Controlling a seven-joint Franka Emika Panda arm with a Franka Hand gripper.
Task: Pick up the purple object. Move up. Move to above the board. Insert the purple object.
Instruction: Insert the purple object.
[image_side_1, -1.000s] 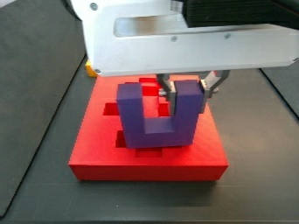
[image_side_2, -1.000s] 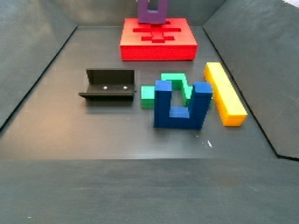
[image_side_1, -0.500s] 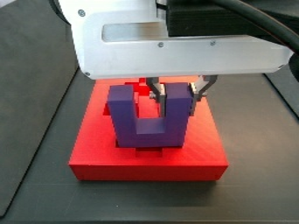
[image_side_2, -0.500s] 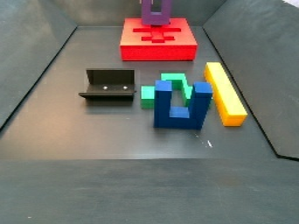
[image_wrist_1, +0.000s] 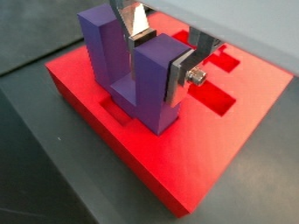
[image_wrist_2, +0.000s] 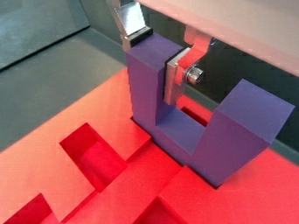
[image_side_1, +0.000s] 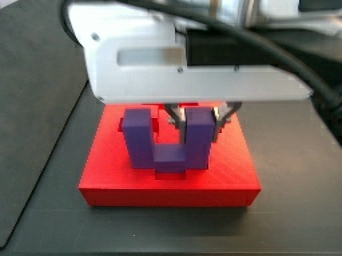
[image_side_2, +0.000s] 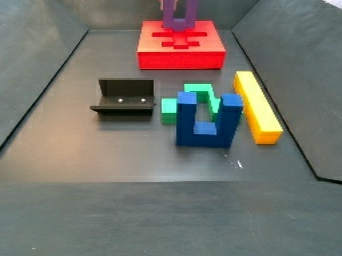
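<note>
The purple object (image_wrist_1: 152, 87) is a U-shaped block held upright with its prongs up. My gripper (image_wrist_1: 158, 52) is shut on one prong, a silver finger on each side, as both wrist views show (image_wrist_2: 155, 57). The block's base is down at the top of the red board (image_wrist_1: 222, 149), at its cross-shaped cut-out (image_wrist_2: 100, 153). I cannot tell how deep it sits. In a side view the block (image_side_1: 167, 140) stands over the board's middle (image_side_1: 167, 188) under the gripper (image_side_1: 197, 112). In a side view the block (image_side_2: 181, 12) and the board (image_side_2: 183, 50) are at the far end.
On the dark floor nearer the camera stand the fixture (image_side_2: 123, 98), a green block (image_side_2: 187, 100), a blue two-pronged piece (image_side_2: 210, 122) and a long yellow bar (image_side_2: 257, 105). Sloped dark walls enclose the floor.
My gripper has come down with the purple object, bringing its base to the board's cut-out. The pieces on the floor have not moved.
</note>
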